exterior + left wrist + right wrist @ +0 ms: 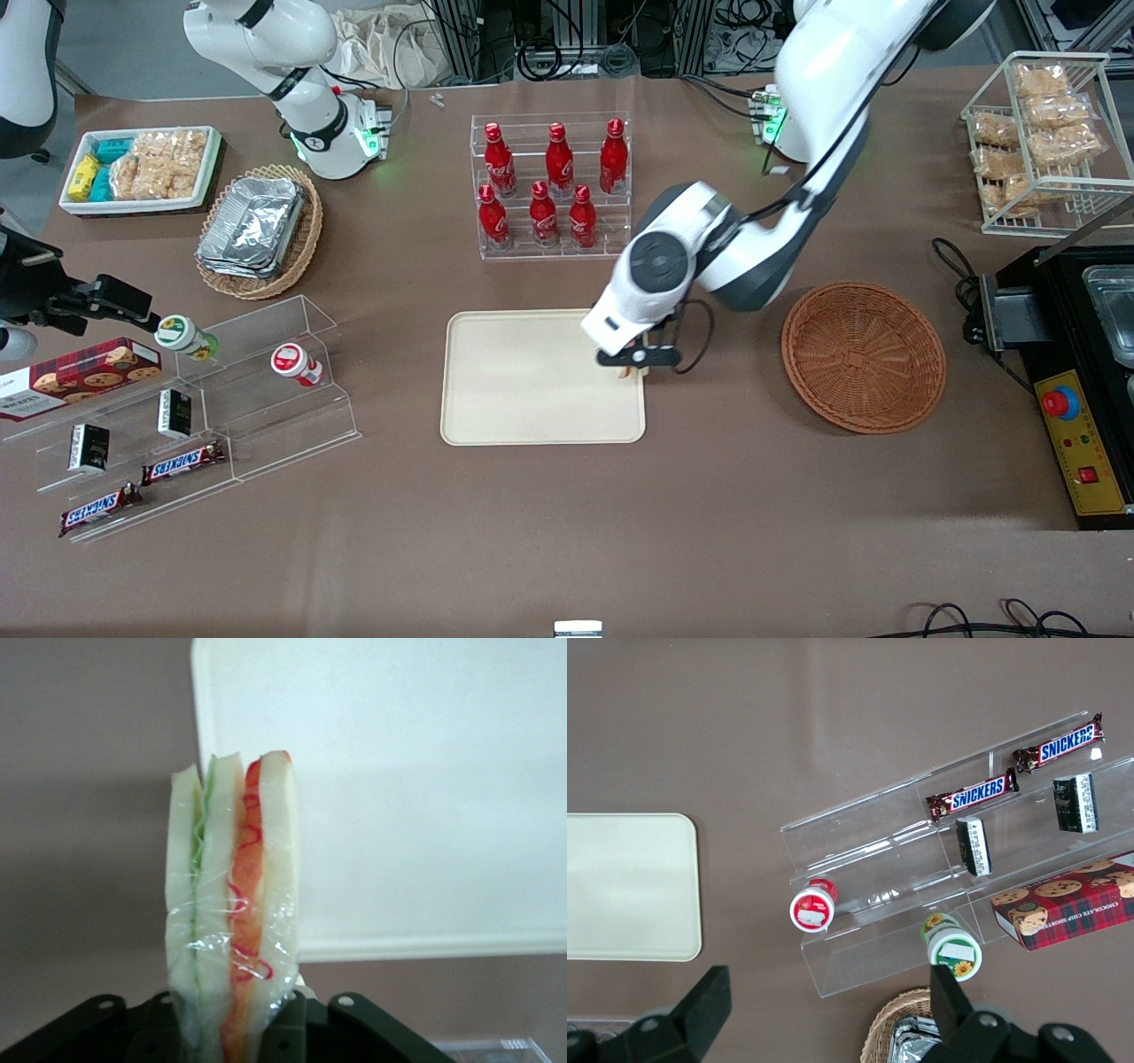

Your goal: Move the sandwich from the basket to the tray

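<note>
Brown tabletop's middle: your gripper (631, 365) pinches the sandwich (235, 904) over the tray (523, 381), basket (864, 354) emptied, just release left.

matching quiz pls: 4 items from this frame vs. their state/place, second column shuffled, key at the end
Items:
1. sandwich
2. basket
3. tray
4. gripper

States:
A. round wicker, nothing in it, toward the working arm's end of the table
B. over the tray's edge that faces the basket, shut on the wrapped wedge
C. flat, cream, nearer the front camera than the bottle rack
D. clamped upright, red and green filling showing through film

Pairs: 1-D, 2-A, 3-C, 4-B
</note>
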Action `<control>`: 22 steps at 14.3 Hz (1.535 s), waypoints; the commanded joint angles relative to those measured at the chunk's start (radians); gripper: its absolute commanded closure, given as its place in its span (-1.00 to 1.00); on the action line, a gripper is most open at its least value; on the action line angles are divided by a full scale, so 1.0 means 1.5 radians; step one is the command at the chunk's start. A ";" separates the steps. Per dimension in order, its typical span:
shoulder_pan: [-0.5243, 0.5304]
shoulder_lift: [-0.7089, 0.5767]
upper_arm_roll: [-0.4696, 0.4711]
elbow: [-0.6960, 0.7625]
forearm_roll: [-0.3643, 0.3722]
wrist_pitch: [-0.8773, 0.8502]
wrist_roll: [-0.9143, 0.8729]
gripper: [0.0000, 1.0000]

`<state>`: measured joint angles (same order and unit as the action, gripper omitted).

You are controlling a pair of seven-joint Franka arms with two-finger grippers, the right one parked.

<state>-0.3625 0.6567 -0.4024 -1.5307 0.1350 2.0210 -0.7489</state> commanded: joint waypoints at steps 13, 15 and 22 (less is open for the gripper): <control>0.018 -0.044 0.003 0.071 0.050 -0.084 -0.007 -1.00; 0.058 -0.116 0.000 0.070 0.034 -0.175 -0.004 -1.00; 0.228 -0.296 0.002 0.067 -0.077 -0.341 0.155 -1.00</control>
<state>-0.0815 0.2856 -0.3923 -1.3855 0.0472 1.5472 -0.5768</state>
